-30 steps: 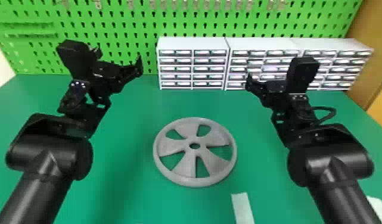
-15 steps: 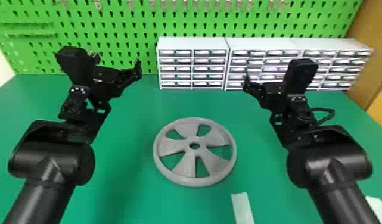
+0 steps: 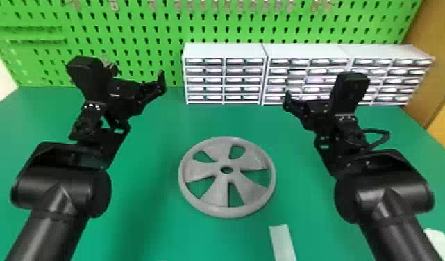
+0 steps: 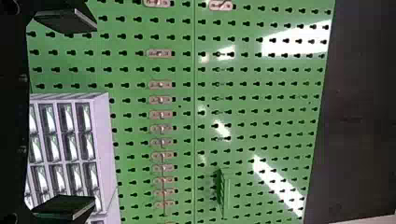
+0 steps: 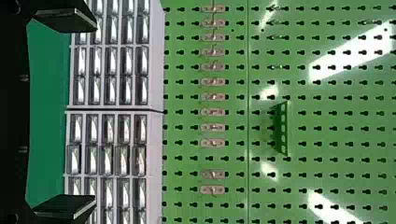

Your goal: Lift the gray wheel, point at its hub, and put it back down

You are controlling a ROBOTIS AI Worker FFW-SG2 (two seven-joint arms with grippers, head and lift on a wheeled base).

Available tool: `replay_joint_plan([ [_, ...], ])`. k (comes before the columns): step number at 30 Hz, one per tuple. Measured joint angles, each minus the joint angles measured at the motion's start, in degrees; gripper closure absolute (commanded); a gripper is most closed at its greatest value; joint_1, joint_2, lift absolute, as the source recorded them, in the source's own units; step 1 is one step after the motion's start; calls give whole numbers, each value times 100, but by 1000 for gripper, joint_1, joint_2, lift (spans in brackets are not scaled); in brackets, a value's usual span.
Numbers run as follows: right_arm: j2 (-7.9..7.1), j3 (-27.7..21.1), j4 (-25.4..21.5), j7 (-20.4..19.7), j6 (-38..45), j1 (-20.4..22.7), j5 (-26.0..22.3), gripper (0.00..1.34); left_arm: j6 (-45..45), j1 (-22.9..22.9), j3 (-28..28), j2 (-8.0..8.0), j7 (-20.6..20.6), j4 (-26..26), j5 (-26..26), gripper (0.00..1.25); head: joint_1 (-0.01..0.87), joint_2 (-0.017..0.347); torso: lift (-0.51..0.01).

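Note:
The gray wheel (image 3: 216,189) lies flat on the green table, centred between the two arms, its round hub hole facing up. Up and to the left of it, my left gripper (image 3: 159,85) is held above the table and touches nothing. On the opposite side my right gripper (image 3: 289,100) hangs in the air, also apart from the wheel. The left wrist view has the left gripper (image 4: 65,114) with its two fingers wide apart. Likewise the right gripper (image 5: 65,114) is open in the right wrist view, nothing between its fingers.
White drawer cabinets (image 3: 225,52) stand along the back of the table (image 3: 145,225), before a green pegboard (image 3: 145,31) with hooks. A pale strip (image 3: 283,243) lies near the front edge, and another white piece (image 3: 440,239) is at the front right.
My left arm has shifted slightly, its wrist lowering and moving a little to the right. The right gripper has moved slightly left. The wheel has stayed in place.

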Motion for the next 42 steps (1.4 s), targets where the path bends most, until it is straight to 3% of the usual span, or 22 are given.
replay_joint_plan([
  [14, 82, -27, -4, -1, 0, -50, 5, 21, 0, 3, 13, -32, 0, 0, 9, -2, 692, 48, -88],
  [42, 93, 11, -4, 0, 0, -27, -3, 24, 0, 40, 45, -44, 0, -9, 19, -2, 692, 48, -88],
])
